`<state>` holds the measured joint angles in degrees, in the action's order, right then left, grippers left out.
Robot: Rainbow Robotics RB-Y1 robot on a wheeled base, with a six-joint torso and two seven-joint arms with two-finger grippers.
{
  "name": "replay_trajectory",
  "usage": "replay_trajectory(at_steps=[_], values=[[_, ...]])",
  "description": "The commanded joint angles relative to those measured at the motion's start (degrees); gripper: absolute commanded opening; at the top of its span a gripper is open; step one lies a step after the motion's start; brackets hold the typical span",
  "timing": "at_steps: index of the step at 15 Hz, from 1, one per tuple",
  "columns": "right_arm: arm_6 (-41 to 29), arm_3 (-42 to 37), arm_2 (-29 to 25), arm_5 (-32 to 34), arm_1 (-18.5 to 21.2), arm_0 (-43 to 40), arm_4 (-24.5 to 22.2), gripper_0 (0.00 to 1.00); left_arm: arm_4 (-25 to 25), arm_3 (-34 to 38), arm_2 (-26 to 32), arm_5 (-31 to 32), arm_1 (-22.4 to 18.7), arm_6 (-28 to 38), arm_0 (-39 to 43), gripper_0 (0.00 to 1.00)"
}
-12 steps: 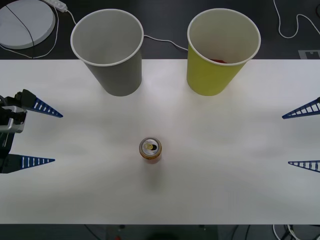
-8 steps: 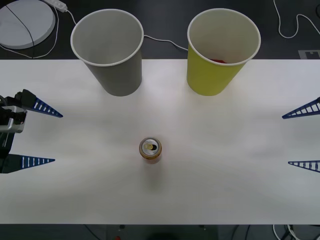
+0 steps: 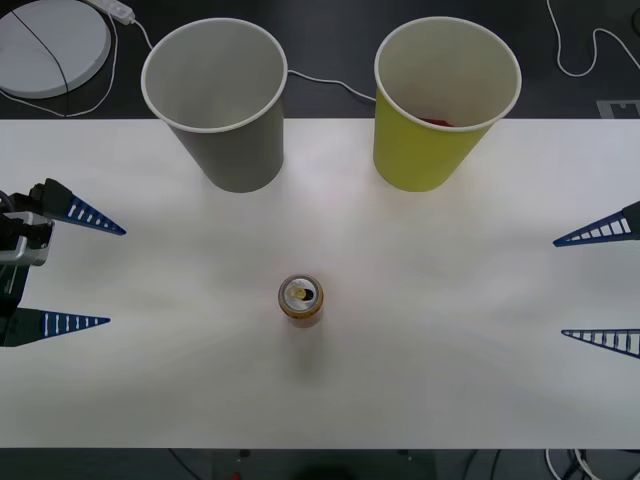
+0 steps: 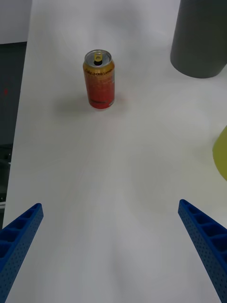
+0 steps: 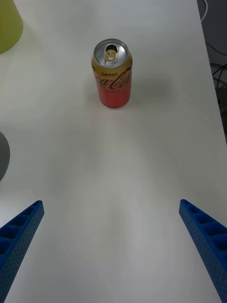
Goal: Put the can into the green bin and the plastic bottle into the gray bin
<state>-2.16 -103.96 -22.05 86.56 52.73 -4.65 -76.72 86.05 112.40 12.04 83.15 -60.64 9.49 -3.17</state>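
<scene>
The can (image 3: 301,298) stands upright mid-table (image 3: 450,380), pull-tab top facing up; the left gripper (image 3: 75,272) and right gripper (image 3: 590,287), jaws apart, flank it, the right having edged inward; behind stand the gray bin (image 3: 225,105) and green bin (image 3: 440,110)

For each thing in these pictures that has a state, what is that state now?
can: upright on the table, pull-tab opening open, not held.
green bin: upright, something red inside at the bottom.
gray bin: upright, nothing seen inside.
left claw: open, at the table's left edge.
right claw: open, at the table's right edge.
</scene>
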Motion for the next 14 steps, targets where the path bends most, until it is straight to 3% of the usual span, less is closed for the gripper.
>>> replay_trajectory(at_steps=[1,7,14], values=[[1.46,1.4,0.87,-0.87,-2.63,-0.09,-0.09,1.0,0.0,0.01,0.0,0.0,-0.01,0.0,0.01,1.0],[13.94,11.68,9.84,-7.38,-5.44,1.75,5.44,1.0,0.0,0.01,0.0,0.0,-0.01,0.0,0.01,1.0],[20.0,20.38,11.24,-4.04,-14.32,5.97,3.77,1.0,0.0,0.01,0.0,0.0,-0.01,0.0,0.01,1.0]])
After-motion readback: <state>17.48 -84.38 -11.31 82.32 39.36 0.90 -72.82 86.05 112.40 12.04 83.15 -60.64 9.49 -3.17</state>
